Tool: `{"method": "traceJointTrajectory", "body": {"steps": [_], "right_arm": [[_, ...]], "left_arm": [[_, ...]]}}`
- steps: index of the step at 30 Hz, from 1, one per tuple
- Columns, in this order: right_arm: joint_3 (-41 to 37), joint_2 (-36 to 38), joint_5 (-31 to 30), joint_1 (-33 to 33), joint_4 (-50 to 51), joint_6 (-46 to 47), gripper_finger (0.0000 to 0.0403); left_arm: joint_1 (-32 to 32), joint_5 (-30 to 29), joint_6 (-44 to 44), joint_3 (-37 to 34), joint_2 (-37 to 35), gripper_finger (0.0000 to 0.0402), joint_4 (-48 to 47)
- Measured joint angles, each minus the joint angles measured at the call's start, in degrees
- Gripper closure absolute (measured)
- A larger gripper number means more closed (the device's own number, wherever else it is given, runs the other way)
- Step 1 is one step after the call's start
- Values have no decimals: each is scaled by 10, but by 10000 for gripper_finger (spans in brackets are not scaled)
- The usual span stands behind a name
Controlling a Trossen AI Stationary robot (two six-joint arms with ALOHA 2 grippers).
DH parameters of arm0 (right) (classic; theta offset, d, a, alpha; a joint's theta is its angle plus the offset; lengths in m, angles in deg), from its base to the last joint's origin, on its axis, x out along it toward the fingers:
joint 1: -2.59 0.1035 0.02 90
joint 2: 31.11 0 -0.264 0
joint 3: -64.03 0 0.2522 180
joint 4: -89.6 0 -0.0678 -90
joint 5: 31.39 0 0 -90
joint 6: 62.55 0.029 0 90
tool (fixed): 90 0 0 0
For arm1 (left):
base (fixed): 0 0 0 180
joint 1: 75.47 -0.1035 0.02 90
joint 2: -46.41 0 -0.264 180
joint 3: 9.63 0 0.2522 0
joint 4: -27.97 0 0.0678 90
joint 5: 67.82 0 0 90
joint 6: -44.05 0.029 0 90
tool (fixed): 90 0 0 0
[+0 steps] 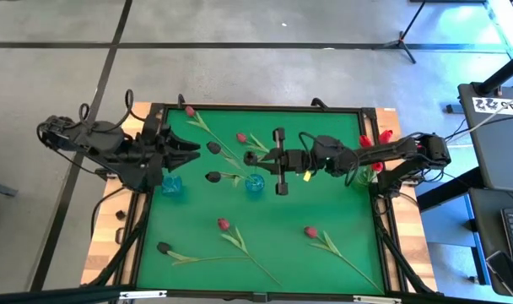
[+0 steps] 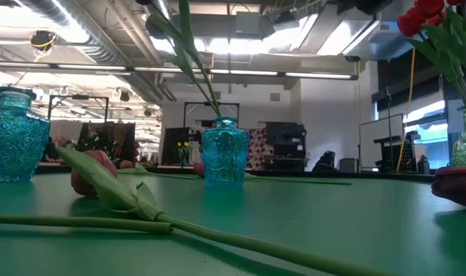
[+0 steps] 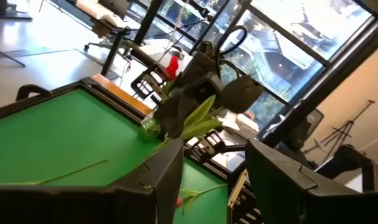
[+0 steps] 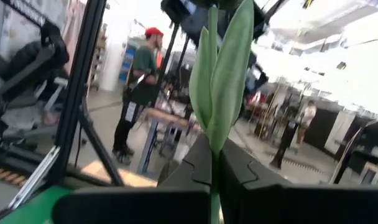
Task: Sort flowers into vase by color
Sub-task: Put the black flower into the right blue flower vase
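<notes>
1. While we watched the right gripper hover over the middle blue vase, we saw its fingers pinched flat on a green tulip stem, the leaves standing straight up between them in the right wrist view.
2. From the table-level camera that stem ran down into the mouth of the middle blue vase; its bud was out of frame at the top, so we could not tell its colour there. From above, a dark bud lay just beside that vase, and we judged it might belong to the held tulip.
3. We judged the step in hand to be seating this flower in the vase. The next move called for lowering the stem fully, then letting go without tipping the glass.
4. Red tulips already stood in a clear vase at the right edge of the green mat.
5. Loose flowers remained on the mat: a red-budded one, another and a black-budded one nearer the front.
6. A second blue vase stood at the left, close to the left gripper, which waited there with fingers partly open and nothing between them.
</notes>
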State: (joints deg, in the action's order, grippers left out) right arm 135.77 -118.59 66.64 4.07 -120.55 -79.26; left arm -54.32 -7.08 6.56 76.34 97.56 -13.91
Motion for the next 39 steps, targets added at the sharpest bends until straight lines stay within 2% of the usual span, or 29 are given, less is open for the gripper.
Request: {"method": "traceJointTrajectory", "body": {"steps": [4, 12, 19, 23, 27, 33, 39], "right_arm": [[-33, -5, 0, -8, -64, 0, 401], [-55, -46, -10, -7, -112, 16, 401], [-55, -57, -10, -7, -111, 28, 401], [-55, -57, -10, -7, -69, 27, 401], [-55, -57, -10, -7, -21, 12, 398], [-55, -57, -15, -7, 39, 15, 378], [-55, -46, -54, -7, 102, 20, 335]], "left_arm": [[-8, -2, -15, 0, 2, 233, -3], [-10, -1, -39, 0, 3, 233, -10], [6, 0, -82, 0, 7, 233, -67], [19, 0, -114, 0, 12, 233, -100], [46, 8, -180, 0, 19, 233, -160], [95, 51, -310, 0, 20, 233, -257], [138, 113, -439, 0, 30, 233, -406]]}}
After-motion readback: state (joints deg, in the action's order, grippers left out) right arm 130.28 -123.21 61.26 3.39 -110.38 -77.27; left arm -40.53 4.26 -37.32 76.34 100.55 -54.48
